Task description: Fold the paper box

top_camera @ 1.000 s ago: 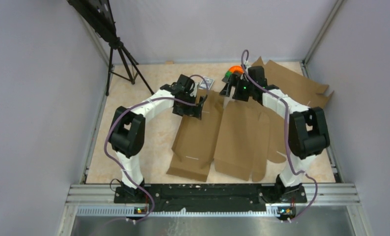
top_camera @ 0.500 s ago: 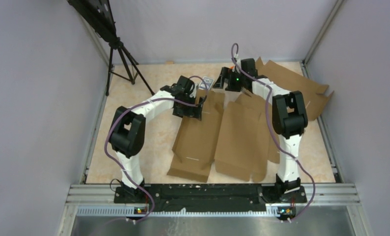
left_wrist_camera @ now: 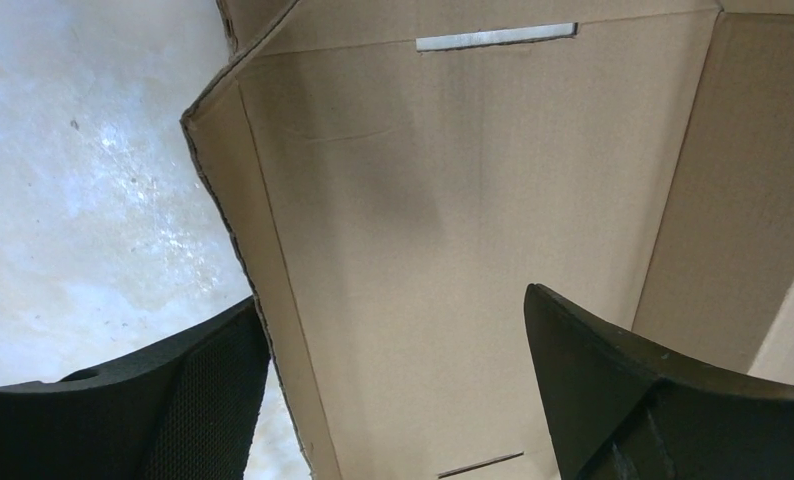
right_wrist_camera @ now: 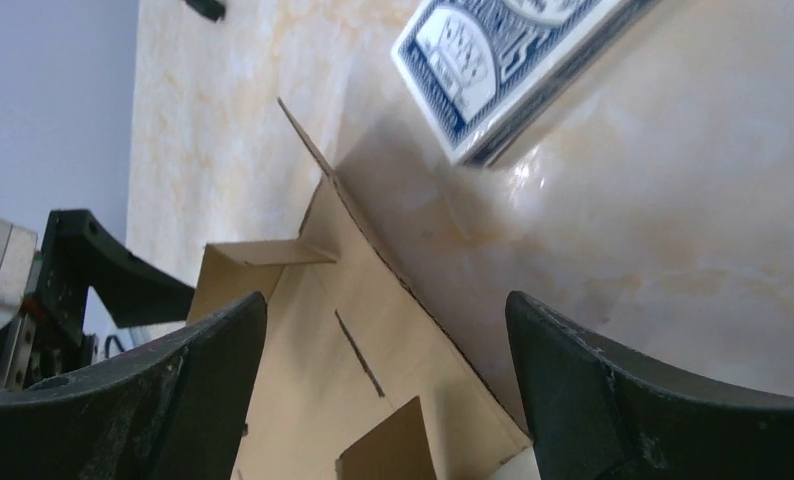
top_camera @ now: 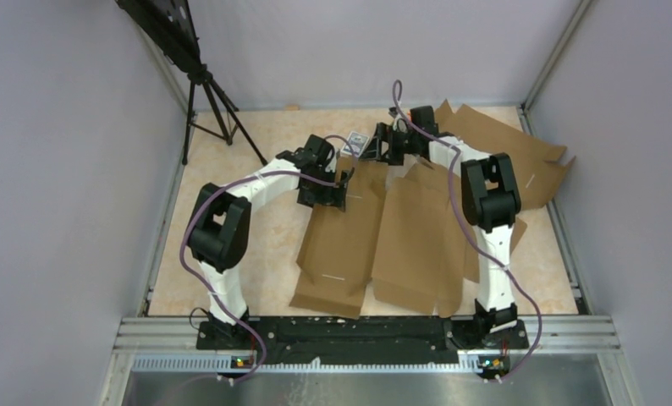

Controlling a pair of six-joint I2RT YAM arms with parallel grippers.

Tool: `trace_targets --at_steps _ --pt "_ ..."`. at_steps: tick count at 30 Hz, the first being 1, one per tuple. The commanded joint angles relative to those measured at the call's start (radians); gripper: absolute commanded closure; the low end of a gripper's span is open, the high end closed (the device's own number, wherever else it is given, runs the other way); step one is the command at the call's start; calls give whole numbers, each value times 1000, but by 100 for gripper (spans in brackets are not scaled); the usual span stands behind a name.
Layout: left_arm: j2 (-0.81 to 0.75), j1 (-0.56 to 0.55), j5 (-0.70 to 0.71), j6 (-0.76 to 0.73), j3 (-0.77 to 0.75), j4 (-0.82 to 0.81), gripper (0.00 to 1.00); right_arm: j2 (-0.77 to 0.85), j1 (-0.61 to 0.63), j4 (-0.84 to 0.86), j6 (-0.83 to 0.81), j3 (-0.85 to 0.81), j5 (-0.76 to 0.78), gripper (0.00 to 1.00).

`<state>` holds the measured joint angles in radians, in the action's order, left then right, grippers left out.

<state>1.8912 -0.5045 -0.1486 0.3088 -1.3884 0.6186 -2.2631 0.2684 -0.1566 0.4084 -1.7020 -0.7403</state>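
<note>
The paper box (top_camera: 375, 233) lies at the centre of the table (top_camera: 248, 152), partly creased, with a flap lifted at its 11 o'clock corner. That edge is straddled by the left claw (top_camera: 326, 193), which is spread wide and clamps nothing. The right claw (top_camera: 380, 145), likewise wide and empty, is now placed past the box's 12 o'clock edge, beside the card pack (top_camera: 358, 141). It has been swung there from over the far flaps. The box is unchanged, so no fold is judged gained. A spare sheet (top_camera: 519, 156) lies at 2 o'clock.
</note>
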Motion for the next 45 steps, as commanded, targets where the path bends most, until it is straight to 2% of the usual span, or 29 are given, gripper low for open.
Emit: trace_targets --at_steps 1,8,13,18,22,30,32,38,42,44,45 --pt "-75 -3 -9 17 25 -24 9 92 10 76 22 75 -85 12" --pt "-132 -2 43 19 73 8 15 166 27 54 -15 151 -60 14" --pt "-154 -3 67 21 90 37 21 163 52 -37 -106 113 22 23" --pt "-153 -2 55 27 110 31 32 103 67 -123 -164 25 50 46" --pt "-148 -2 63 35 123 26 39 106 76 -126 -192 24 80 65" --pt "-118 -2 61 38 117 31 58 197 92 -83 -203 98 88 91" --pt "-118 -2 66 38 116 36 65 237 96 -30 -193 151 86 92" --pt "-136 -2 84 44 118 52 76 324 99 144 -189 300 66 89" --pt "-128 -3 91 42 111 66 92 351 98 251 -200 362 4 88" --pt "-122 -3 91 42 110 71 100 345 99 253 -222 360 -13 85" --pt "-124 -2 93 44 112 72 100 335 100 233 -236 349 -11 80"
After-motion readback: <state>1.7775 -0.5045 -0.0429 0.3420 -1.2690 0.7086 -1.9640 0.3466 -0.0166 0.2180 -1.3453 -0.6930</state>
